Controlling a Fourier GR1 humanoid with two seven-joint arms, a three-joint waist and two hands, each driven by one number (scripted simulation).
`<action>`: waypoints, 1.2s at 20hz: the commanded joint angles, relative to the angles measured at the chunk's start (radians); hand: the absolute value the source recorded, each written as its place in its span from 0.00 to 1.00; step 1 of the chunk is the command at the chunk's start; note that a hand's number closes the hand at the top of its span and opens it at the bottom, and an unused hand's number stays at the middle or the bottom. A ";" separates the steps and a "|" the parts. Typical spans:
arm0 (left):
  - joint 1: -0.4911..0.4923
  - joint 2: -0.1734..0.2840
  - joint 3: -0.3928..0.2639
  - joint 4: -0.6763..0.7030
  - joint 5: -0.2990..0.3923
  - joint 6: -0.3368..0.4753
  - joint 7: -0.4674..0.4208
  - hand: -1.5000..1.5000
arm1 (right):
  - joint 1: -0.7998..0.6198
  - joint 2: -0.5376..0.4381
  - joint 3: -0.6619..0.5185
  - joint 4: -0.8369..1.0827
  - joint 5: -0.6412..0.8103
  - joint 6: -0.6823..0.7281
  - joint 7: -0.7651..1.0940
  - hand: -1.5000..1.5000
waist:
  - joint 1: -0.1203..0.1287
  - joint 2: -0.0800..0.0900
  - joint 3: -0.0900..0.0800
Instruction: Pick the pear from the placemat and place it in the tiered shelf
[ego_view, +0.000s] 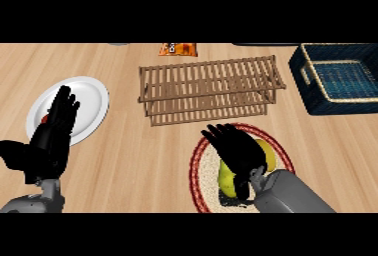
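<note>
Pear lies on the placemat under my right hand, fingers straight and not yet curled, so I should lower squarely and wrap it before lifting toward the tiered shelf.

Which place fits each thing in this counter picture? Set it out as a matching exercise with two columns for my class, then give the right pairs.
Things:
1. white plate
2. wooden tiered shelf
3. dark blue basket
4. pear

Places:
A. on the round red-rimmed placemat, under the right hand
B. far right of the counter
C. middle of the counter, just beyond the placemat
D. left side, partly behind the left hand

Pairs: 1-D, 2-C, 3-B, 4-A
</note>
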 joint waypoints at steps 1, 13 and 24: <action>0.018 -0.026 0.012 0.024 -0.022 -0.010 -0.039 0.50 | 0.003 0.103 -0.006 0.065 0.081 -0.020 0.002 0.00 | 0.001 0.000 0.000; -0.021 -0.007 0.088 0.061 0.018 -0.104 -0.042 0.50 | 0.040 0.081 0.022 0.187 0.236 -0.069 -0.197 1.00 | 0.000 0.001 0.000; -0.023 -0.026 0.061 0.010 -0.020 -0.070 -0.008 0.50 | 0.199 0.252 0.139 0.017 0.237 -0.281 0.454 1.00 | 0.007 -0.001 0.000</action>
